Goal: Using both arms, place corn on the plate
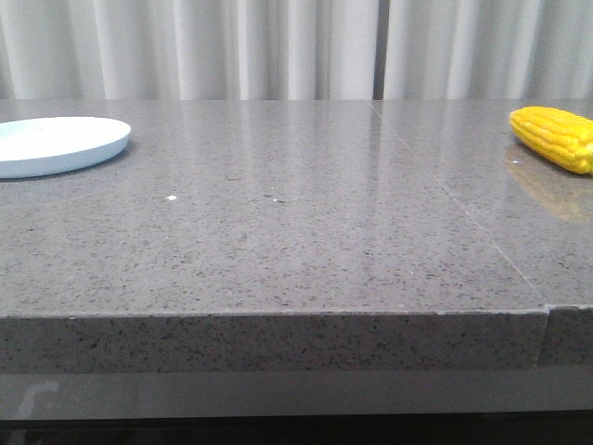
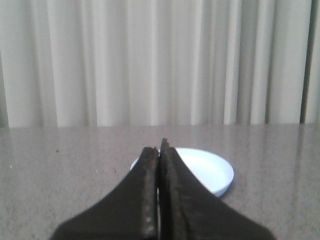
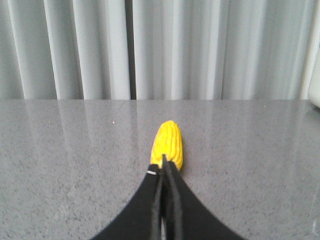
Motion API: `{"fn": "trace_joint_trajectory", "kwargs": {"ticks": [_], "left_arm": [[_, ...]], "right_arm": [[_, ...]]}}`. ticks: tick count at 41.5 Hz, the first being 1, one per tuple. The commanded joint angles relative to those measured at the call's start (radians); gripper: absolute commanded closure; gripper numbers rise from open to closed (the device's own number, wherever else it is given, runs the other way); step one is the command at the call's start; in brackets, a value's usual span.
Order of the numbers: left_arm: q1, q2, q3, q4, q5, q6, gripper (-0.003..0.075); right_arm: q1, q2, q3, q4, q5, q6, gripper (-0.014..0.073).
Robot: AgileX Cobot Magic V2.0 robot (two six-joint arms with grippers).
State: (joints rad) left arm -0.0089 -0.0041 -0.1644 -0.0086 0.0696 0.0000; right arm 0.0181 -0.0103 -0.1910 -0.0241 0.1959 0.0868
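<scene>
A grey speckled stone table (image 1: pixel 278 241) with a polished, faintly reflective top fills the front view, with a thin seam running across its right part. The plate (image 1: pixel 56 146), round, shallow and pale blue-white with a low smooth rim, sits at about 9 o'clock on the table, cut off by the left edge of the view. The corn (image 1: pixel 556 137), bright yellow with neat rows of kernels and a tapered tip, lies at about 3 o'clock, well apart from the plate, its glow mirrored in the glossy stone. Pleated white curtains (image 1: pixel 232 46) hang behind.

In the left wrist view, the left gripper (image 2: pixel 160 150) has its dark, rough-edged jaws pressed together, holding nothing, with the plate (image 2: pixel 210 170) on the table just past the tips. In the right wrist view, the right gripper (image 3: pixel 164 162) also has its black jaws closed flat against each other, empty, with the corn (image 3: pixel 168 142) lying lengthwise right beyond them.
</scene>
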Motion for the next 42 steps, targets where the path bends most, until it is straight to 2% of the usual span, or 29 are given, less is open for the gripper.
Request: {"fn": "trace_joint_trajectory", "kwargs": {"ticks": [1,10,18,22,37,42], "left_arm": [[0.000,0.003,-0.145,-0.005,0.013,0.000,0.0740],[0.000,0.161,-0.425,-0.005,0.212,0.000,0.0740],[0.000,0.360,-0.623,-0.005,0.445,0.000,0.0740],[0.000,0.423,-0.647,-0.005,0.482,0.000,0.0740],[0.000,0.526,-0.646,-0.009,0.531,0.000,0.0740],[0.000,0.542,-0.646,-0.009,0.535,0.000,0.0726]], "right_arm": [[0.000,0.012,-0.137,0.004,0.049,-0.003,0.0662],[0.000,0.177,-0.385,0.004,0.226,-0.003,0.0662],[0.000,0.386,-0.588,0.004,0.432,-0.004,0.0662],[0.000,0.480,-0.645,0.004,0.522,-0.004,0.0662],[0.000,0.675,-0.644,0.004,0.535,-0.004,0.0662],[0.000,0.706,-0.644,-0.003,0.535,-0.005,0.0636]]}}
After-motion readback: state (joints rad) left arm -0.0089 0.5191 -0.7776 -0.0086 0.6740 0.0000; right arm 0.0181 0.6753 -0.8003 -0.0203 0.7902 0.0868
